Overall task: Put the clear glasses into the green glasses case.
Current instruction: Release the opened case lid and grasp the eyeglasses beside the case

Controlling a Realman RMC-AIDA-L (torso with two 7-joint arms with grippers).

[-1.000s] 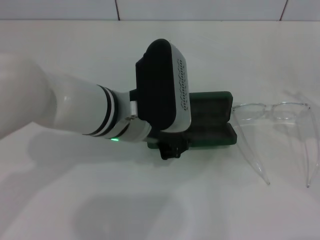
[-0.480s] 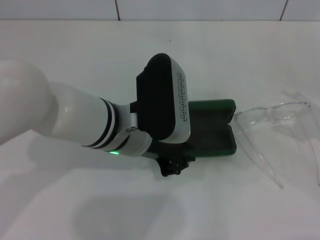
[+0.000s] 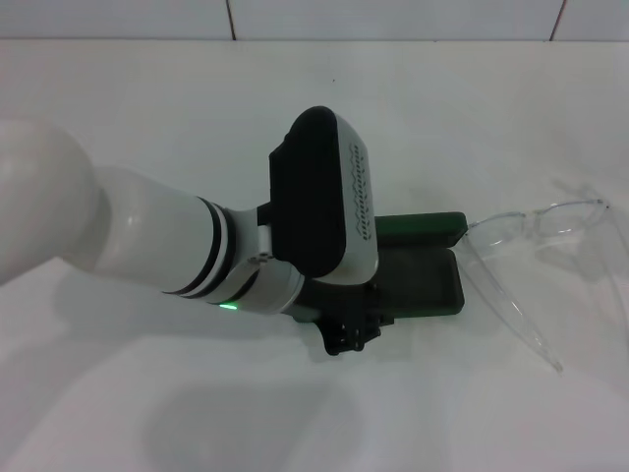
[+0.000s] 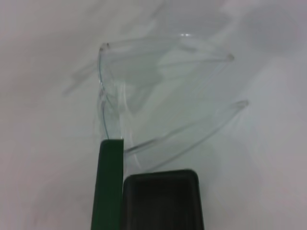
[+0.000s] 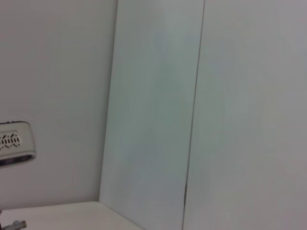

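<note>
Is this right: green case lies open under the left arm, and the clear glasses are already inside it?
Not quite. The green case lies open under the left arm, but the clear glasses are not inside it. The head view shows them on the table beside the case's right end; the left wrist view shows its tray empty.

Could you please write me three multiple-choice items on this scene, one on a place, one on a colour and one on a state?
1. Where do the glasses lie?
A. On the table beside the case's right end
B. Inside the case
C. At the case's left end

2. What colour is the case?
A. Red
B. Dark green
C. Yellow

3. How is the case?
A. Shut
B. Open and empty
C. Open with glasses inside

Key: 1 A, the clear frame rests on the table off the case's right end. 2 B, its shell is dark green. 3 B, the left wrist view shows its hollow bare. The left gripper is over the case.
</note>
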